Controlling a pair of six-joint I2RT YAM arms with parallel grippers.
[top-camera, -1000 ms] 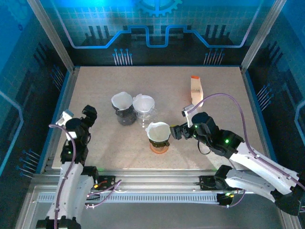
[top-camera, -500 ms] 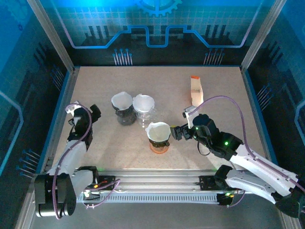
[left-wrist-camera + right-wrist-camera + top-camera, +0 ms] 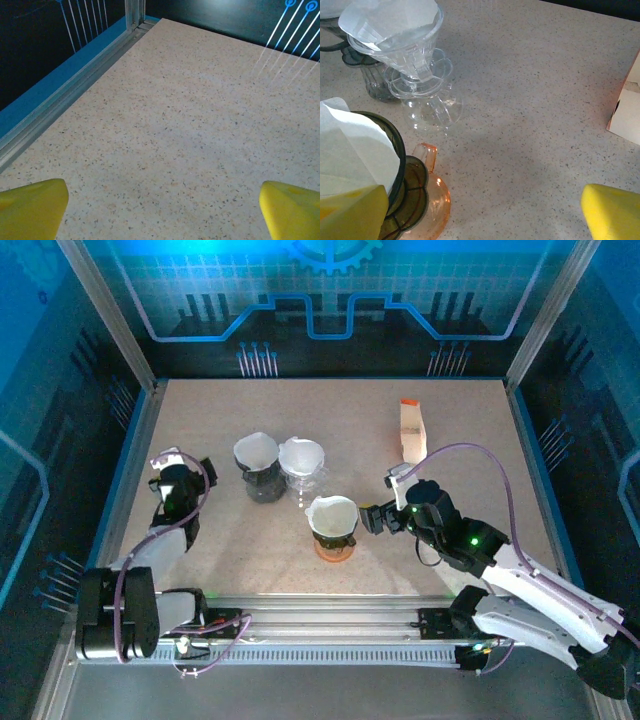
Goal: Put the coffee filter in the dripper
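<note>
A white coffee filter sits in a dark dripper on an orange glass base near the table's front middle. My right gripper is open just right of this dripper. Its left yellow fingertip overlaps the filter's lower edge, and bare table lies between the fingers. My left gripper is open over bare table at the left, a short way from the drippers.
A clear dripper and a dark dripper stand behind, each holding a white filter. A tan filter box stands at the back right. The table's blue left rail runs close to the left gripper.
The left arm has folded back, its wrist moving up and slightly right along the table's left side. The right arm has hardly moved. Both grippers stay open.
</note>
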